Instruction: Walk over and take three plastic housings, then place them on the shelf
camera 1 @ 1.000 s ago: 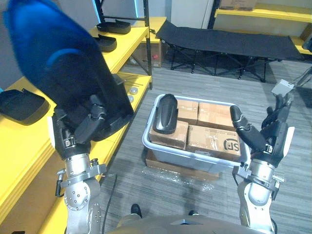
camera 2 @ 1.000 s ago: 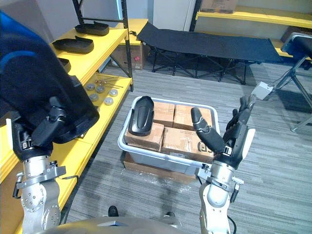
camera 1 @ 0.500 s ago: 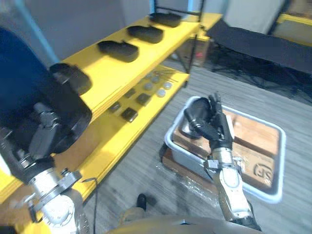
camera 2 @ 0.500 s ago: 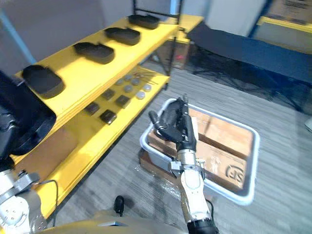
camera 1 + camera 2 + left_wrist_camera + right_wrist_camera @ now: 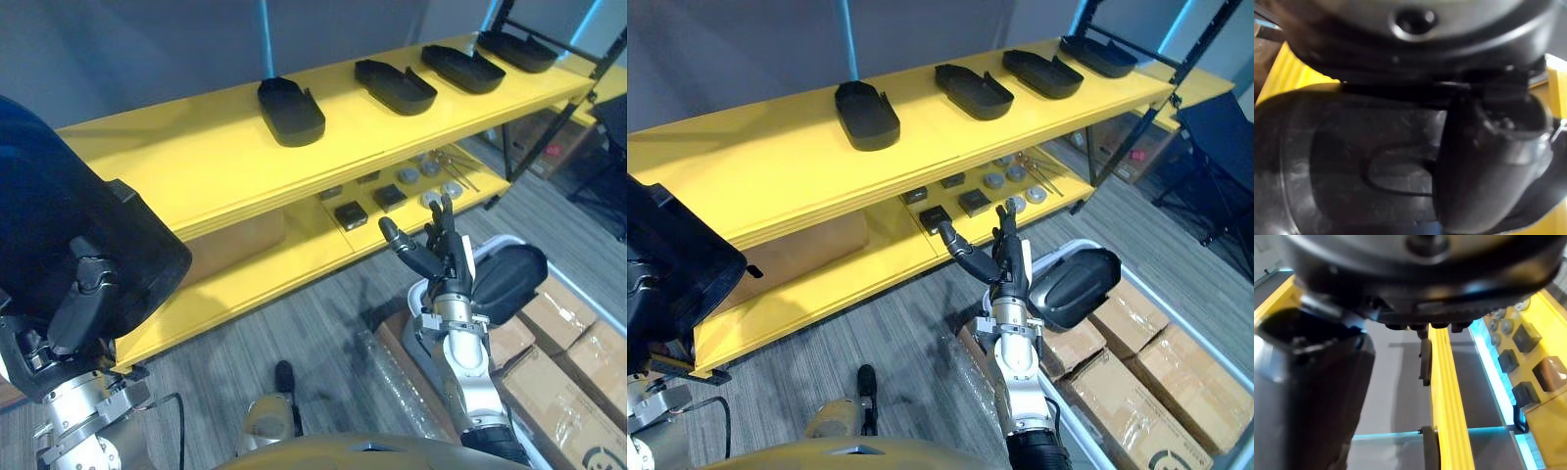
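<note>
My left hand (image 5: pixel 80 305) is shut on a large black plastic housing (image 5: pixel 69 230) at the lower left, and up close my thumb (image 5: pixel 1488 166) lies across its shell (image 5: pixel 1352 161). Ahead runs a yellow shelf (image 5: pixel 186 157) with several black housings on its top board, the nearest (image 5: pixel 291 98) at the middle. My right hand (image 5: pixel 443 262) is raised in front of the lower shelf board, open, with straight fingers holding nothing. Another black housing (image 5: pixel 509 279) lies in the grey bin just behind that hand.
The grey bin (image 5: pixel 1087 431) at the lower right holds cardboard boxes (image 5: pixel 578 362). Small dark and round parts (image 5: pixel 350 213) lie on the lower shelf board. A black shelf post (image 5: pixel 534 98) stands at the right end. Grey floor (image 5: pixel 294 323) lies between me and the shelf.
The camera has swung left, so the shelf now lies ahead and the bin has slid to the lower right. My left hand still holds the housing. My right hand stays raised and open.
</note>
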Motion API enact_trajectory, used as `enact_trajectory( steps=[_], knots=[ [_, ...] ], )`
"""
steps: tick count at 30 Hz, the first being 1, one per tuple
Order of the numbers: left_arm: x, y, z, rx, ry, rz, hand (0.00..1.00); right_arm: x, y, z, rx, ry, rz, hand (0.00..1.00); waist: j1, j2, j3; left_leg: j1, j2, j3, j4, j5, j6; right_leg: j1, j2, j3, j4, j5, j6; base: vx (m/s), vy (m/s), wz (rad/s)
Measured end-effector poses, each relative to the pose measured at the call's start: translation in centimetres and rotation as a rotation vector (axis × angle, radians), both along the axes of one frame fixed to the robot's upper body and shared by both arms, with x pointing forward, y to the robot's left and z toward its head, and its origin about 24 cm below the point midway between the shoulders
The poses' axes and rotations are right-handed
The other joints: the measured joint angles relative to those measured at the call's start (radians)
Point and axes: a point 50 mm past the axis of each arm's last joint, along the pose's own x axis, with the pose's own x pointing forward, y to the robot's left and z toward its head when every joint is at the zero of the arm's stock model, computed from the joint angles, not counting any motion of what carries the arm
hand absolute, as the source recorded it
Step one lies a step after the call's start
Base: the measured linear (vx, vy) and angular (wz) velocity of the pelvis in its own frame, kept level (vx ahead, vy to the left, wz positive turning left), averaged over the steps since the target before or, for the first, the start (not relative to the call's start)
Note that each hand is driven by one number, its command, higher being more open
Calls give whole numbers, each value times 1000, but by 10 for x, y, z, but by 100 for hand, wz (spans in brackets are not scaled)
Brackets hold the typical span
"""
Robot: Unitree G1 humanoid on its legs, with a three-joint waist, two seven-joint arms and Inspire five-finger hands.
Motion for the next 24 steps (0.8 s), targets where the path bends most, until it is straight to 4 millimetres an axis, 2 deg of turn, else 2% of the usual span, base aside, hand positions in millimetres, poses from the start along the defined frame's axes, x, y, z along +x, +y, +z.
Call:
enact_trajectory(
  steps=[3,5,6,7,8,9,10,11,12,13,16,17,18,19,20,24],
  knots=[
    [9,-3,5,54,-7,-17,0,0,0,-1,3,0,-33,100,0,-23,35,-34,-12,17,153,-106,23,-6,-72,24,85,-4,-2,58,142,-13],
    [14,-6,6,63,-3,-36,0,-1,-2,0,-21,0,-49,100,-13,-19,37,-44,-23,5,210,-159,38,-20,-116,63,182,15,-56,75,162,21],
    [19,-8,8,85,-10,-51,0,-1,-6,0,-24,-3,-67,100,-23,-8,38,-41,-24,-18,217,-182,55,-61,-122,162,261,59,-137,79,237,53],
    [23,-7,13,110,-24,-66,0,-1,-7,2,-17,-17,-77,100,-40,-9,42,-27,-40,-56,184,-182,57,-110,-106,303,341,75,-167,74,227,72],
    [27,-7,15,122,-34,-80,0,-2,-8,2,-14,-24,-83,100,-55,-8,44,-26,-46,-89,165,-181,58,-130,-74,369,364,45,-151,71,139,99],
    [33,-8,19,130,-53,-96,0,-3,-11,5,-16,-37,-93,100,-73,-12,45,-16,-69,-137,122,-172,71,-156,-9,449,376,-12,-129,74,63,123],
    [40,-12,21,123,-78,-113,0,-5,-18,11,-22,-61,-111,100,-89,-20,42,13,-93,-182,52,-148,74,-179,68,508,348,-74,-127,98,48,133],
    [46,-16,22,129,-86,-122,0,-8,-25,18,-29,-100,-135,100,-90,-15,44,43,-119,-209,-4,-126,67,-197,114,524,299,-103,-137,97,38,103],
    [48,-18,22,125,-90,-127,0,-9,-28,22,-34,-125,-142,100,-90,-23,40,56,-130,-219,-23,-111,67,-208,128,529,274,-110,-143,100,26,73],
    [51,-20,21,118,-90,-137,0,-11,-34,30,-43,-170,-157,100,-91,-20,38,64,-149,-234,-36,-99,70,-245,148,567,238,-112,-148,106,9,61],
    [56,-23,11,98,-44,-163,0,-16,-41,33,-54,-200,-166,100,-119,-10,41,81,-165,-277,-34,-96,68,-313,180,697,178,-101,-141,129,-14,69],
    [57,-24,6,89,-24,-173,0,-19,-41,30,-45,-186,-154,100,-116,-24,35,94,-174,-286,-30,-98,68,-319,177,707,143,-82,-131,158,-47,58],
    [56,-25,4,83,-16,-173,0,-19,-40,29,-44,-183,-147,100,-115,-33,30,96,-180,-290,-27,-100,65,-323,170,707,121,-68,-135,205,-99,46],
    [56,-26,2,72,-5,-176,0,-20,-39,29,-36,-185,-136,100,-116,-46,22,97,-190,-310,-17,-110,59,-315,162,706,101,-20,-134,211,-124,43],
    [57,-29,0,62,-1,-187,0,-20,-37,31,-34,-195,-121,100,-112,-46,19,97,-192,-323,-5,-118,51,-299,164,702,78,3,-119,206,-131,40],
    [52,-30,-5,45,23,-185,0,-14,-32,40,-40,-238,-84,100,-103,-29,11,67,-158,-344,57,-151,29,-250,206,679,-14,51,-127,145,-120,14]
  ],
)
